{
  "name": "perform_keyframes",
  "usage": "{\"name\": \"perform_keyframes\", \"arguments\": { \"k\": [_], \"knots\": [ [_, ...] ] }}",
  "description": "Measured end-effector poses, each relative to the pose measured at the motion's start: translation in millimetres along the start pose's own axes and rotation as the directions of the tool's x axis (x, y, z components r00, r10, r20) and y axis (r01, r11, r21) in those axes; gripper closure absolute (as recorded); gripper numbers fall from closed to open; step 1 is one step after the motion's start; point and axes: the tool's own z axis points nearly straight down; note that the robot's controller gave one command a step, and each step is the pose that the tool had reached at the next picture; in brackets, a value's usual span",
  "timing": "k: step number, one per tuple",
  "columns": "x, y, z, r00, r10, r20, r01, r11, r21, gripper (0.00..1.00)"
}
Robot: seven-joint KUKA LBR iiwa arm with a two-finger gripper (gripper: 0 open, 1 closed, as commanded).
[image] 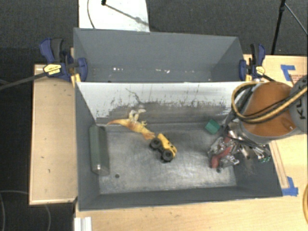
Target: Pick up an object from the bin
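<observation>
**A:** Where's the gripper (pixel 225 155)?

**B:** Low in the right end of the bin (pixel 159 189), near the right wall, nearer the front wall than the back slope. The orange cover (pixel 269 110) and looped cables (pixel 239 100) hang over the right rim.

**A:** Open or closed?

**B:** Can't tell, the tip is a clutter of metal from this angle.

**A:** What's under it?

**B:** A dark red piece (pixel 215 160), small and irregular, on the floor at the tip's left side. It looks to be touching the tip. Can't tell if it's gripped.

**A:** Neighbours?

**B:** A green block (pixel 211 126) sits just behind the tip, at the foot of the back slope. Close, but apart from the red piece.

**A:** Rest of the floor?

**B:** A yellow toy truck (pixel 163 148) with black wheels sits mid-floor, well clear of the gripper with bare floor between. A yellow lizard toy (pixel 131 124) lies up-left of the truck with its head end at it. A grey cylinder (pixel 98 150) lies along the left wall.

**A:** Free room?

**B:** Open floor left of the tip and along the front edge. It's tight on the right wall side.
</observation>
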Motion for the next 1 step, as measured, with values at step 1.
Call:
{"name": "perform_keyframes", "arguments": {
  "k": [1],
  "knots": [
    [0.0, 0.0, 0.0, 1.000, -0.001, 0.000, 0.001, 1.000, 0.000, 1.00]
  ]
}}
